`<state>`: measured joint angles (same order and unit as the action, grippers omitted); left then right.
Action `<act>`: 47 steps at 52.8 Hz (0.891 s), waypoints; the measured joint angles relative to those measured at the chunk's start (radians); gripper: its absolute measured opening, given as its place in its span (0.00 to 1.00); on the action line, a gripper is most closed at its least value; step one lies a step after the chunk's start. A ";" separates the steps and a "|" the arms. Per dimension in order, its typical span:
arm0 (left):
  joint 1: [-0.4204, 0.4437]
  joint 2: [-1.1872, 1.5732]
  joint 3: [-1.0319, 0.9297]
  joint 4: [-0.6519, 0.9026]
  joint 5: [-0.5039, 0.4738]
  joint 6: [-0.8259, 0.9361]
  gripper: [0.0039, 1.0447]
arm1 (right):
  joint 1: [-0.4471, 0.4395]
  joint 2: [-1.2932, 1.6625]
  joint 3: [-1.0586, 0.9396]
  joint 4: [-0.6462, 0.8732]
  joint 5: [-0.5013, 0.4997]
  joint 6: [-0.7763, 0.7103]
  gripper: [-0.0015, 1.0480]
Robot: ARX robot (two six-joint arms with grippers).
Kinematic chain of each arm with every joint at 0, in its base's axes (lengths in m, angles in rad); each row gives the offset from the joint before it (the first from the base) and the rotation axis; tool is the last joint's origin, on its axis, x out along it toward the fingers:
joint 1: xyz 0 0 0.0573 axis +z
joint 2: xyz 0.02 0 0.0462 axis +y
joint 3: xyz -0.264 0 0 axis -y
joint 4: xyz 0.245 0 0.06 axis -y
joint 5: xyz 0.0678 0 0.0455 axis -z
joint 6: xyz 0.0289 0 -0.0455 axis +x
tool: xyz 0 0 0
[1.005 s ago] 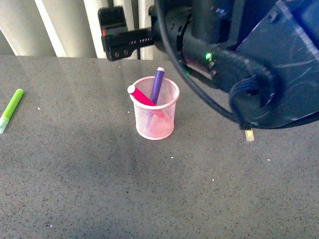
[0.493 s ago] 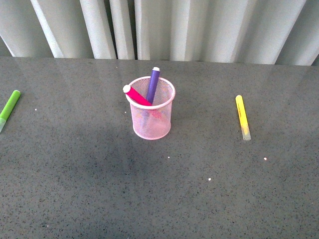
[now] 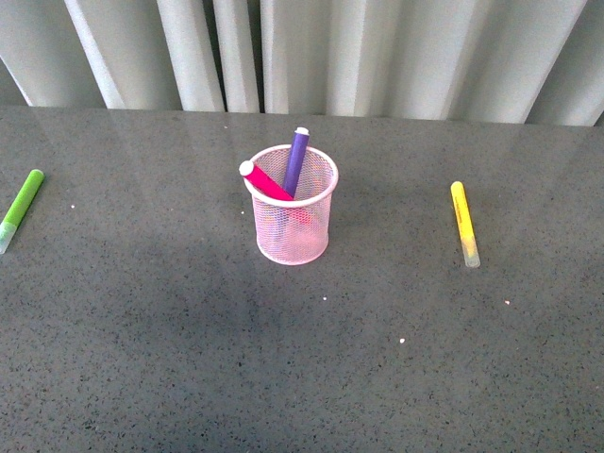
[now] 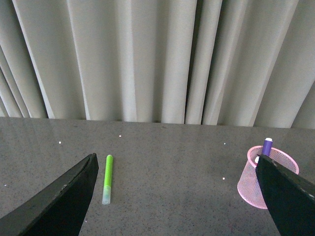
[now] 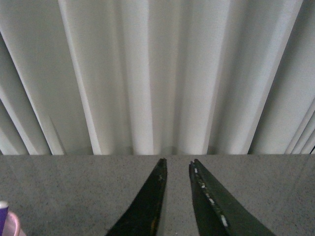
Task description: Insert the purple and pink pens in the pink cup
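The pink cup (image 3: 293, 219) stands mid-worktop (image 3: 283, 377) with the purple pen (image 3: 296, 161) and pink pen (image 3: 265, 181) leaning inside it. The left gripper (image 4: 177, 196) has its fingers spread wide, holding nothing; the right gripper (image 5: 178, 194) has its fingers nearly together, also empty.
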<state>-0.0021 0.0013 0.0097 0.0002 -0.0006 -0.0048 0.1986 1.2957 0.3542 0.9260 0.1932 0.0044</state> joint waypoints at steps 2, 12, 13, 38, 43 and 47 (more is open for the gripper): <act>0.000 0.000 0.000 0.000 0.000 0.000 0.94 | -0.010 -0.026 -0.026 0.000 -0.013 0.000 0.10; 0.000 0.000 0.000 0.000 0.000 0.000 0.94 | -0.068 -0.178 -0.152 -0.021 -0.069 -0.004 0.03; 0.000 0.000 0.000 0.000 0.000 0.000 0.94 | -0.069 -0.184 -0.157 -0.023 -0.070 -0.004 0.03; 0.000 0.000 0.000 0.000 0.000 0.000 0.94 | -0.196 -0.431 -0.315 -0.108 -0.187 -0.004 0.03; 0.000 0.000 0.000 0.000 0.000 0.000 0.94 | -0.196 -0.490 -0.332 -0.163 -0.192 -0.004 0.03; 0.000 0.000 0.000 0.000 0.000 0.000 0.94 | -0.196 -0.555 -0.332 -0.214 -0.192 -0.004 0.03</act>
<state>-0.0021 0.0013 0.0097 0.0002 -0.0006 -0.0048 0.0025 0.7410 0.0219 0.7120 0.0013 0.0002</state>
